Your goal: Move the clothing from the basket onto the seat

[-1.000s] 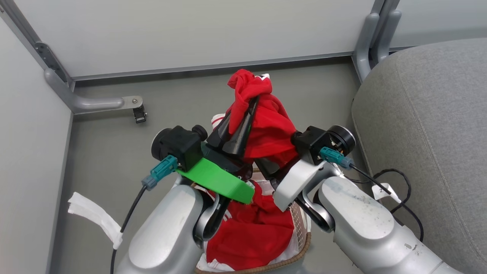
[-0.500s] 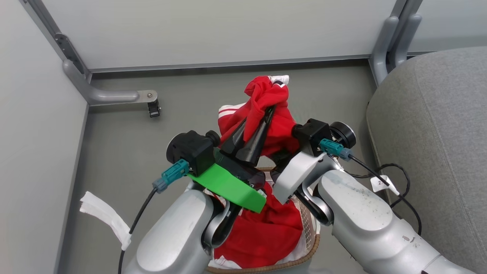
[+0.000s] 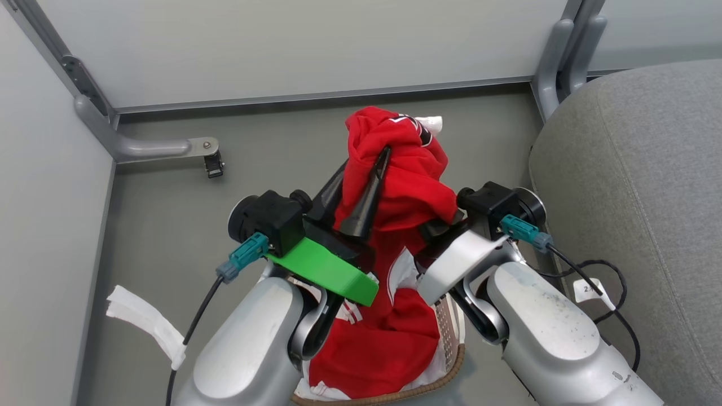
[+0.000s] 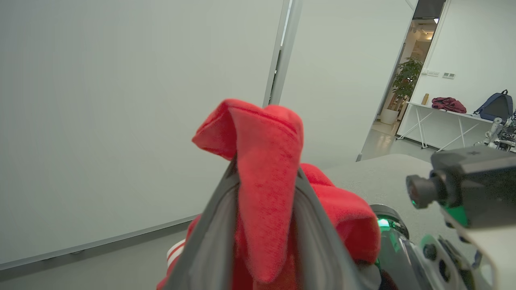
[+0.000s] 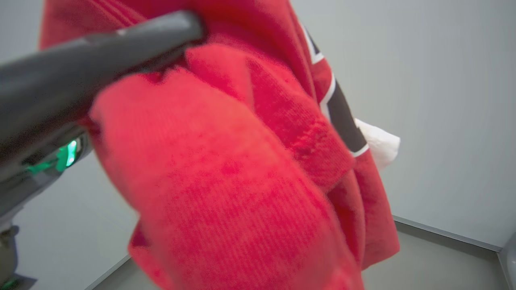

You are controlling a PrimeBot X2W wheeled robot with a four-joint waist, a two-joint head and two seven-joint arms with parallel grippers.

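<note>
The red clothing (image 3: 406, 175) hangs bunched above the basket (image 3: 448, 369), its lower part still resting in the basket. My left gripper (image 3: 365, 160) is opening around a fold of it; in the left wrist view that clothing (image 4: 266, 193) sits between my fingers (image 4: 217, 233). My right gripper (image 3: 437, 228) is pressed into the bundle's right side, its fingers buried in the clothing (image 5: 225, 181), which lifts with it. The grey seat (image 3: 637, 169) rises just right of both arms.
Grey panel walls enclose the floor at the back and on the left. A metal bracket with a caster (image 3: 210, 163) stands back left, and frame posts (image 3: 555, 56) back right. A white strip (image 3: 144, 324) is fixed to the left arm's cable. A black cable (image 3: 598, 282) loops beside the seat.
The head camera shifted. More cloth has come up out of the basket and now drapes over my left fingers. My right gripper has edged right, toward the seat.
</note>
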